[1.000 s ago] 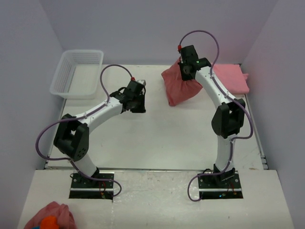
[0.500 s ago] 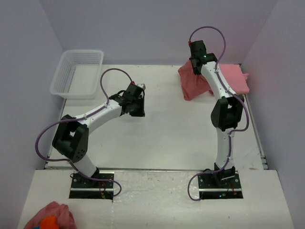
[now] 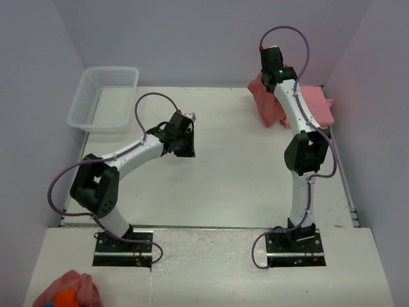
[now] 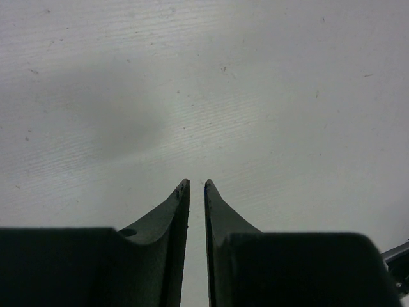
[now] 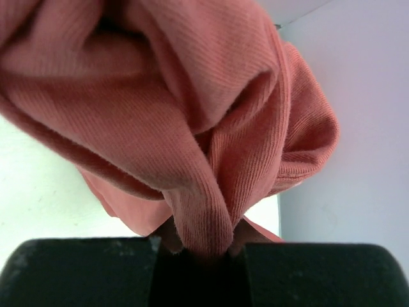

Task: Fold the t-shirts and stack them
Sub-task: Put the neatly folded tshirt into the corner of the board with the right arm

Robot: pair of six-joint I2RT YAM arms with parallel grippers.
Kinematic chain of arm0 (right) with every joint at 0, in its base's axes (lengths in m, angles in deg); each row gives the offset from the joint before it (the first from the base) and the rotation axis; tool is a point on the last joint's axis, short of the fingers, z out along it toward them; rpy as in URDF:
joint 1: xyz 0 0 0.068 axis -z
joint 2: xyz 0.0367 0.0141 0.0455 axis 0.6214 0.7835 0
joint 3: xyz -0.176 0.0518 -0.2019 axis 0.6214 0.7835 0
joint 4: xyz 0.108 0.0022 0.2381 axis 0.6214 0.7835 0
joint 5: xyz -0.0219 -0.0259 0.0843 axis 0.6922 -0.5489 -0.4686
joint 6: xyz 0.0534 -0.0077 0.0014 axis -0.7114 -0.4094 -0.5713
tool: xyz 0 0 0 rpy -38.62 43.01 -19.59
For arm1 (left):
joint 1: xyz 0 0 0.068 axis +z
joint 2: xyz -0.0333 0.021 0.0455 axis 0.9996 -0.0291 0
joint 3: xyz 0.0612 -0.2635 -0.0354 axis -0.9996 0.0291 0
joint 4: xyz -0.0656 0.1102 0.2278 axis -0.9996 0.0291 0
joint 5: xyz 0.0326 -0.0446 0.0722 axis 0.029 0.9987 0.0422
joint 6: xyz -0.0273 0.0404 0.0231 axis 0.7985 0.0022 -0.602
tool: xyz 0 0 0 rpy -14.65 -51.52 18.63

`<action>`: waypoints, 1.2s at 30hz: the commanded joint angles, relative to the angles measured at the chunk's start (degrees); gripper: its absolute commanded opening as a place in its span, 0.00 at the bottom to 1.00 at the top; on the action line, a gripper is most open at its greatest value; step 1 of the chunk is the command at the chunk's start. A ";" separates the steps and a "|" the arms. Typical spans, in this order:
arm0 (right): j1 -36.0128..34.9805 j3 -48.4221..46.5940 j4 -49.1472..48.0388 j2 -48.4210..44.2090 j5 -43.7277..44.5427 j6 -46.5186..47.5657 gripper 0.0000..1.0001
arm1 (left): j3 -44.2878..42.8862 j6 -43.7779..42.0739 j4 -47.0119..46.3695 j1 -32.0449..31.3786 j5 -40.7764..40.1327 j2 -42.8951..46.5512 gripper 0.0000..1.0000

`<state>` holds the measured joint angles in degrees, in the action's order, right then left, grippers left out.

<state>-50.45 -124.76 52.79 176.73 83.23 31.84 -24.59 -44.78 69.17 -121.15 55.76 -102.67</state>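
The right tool clamped a bunched fold of a dusty rose-red cotton t-shirt, holding it raised over the far right corner of the white table. The cloth hung down in loose gathers below the grip. Just beside it, against the right wall, a lighter salmon-pink t-shirt lay folded flat on the table. Whether the hanging shirt touched it could not be told.

The left tool hovered low over bare table near the middle, its jaws drawn to a narrow slit and holding nothing.

A white plastic mesh basket sat at the far left corner. A small pink cloth lump with an orange patch lay at the near left edge, well apart from both arms.
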 commanded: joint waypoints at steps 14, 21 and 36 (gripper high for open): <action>1.40 -0.60 -2.26 -7.75 6.91 -0.15 0.00 | 1.26 -1.56 -2.09 -0.32 1.41 0.83 0.17; 1.84 0.19 -1.65 -9.34 7.09 -0.33 0.00 | 1.35 -1.56 -2.35 -0.32 1.76 1.00 0.17; 4.21 3.18 -1.38 -11.71 7.35 -1.65 0.00 | 1.52 -1.91 -2.09 -0.32 2.02 1.26 0.17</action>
<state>-47.10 -120.81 53.64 169.47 88.01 31.10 -23.56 -45.26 68.88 -121.15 57.09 -102.67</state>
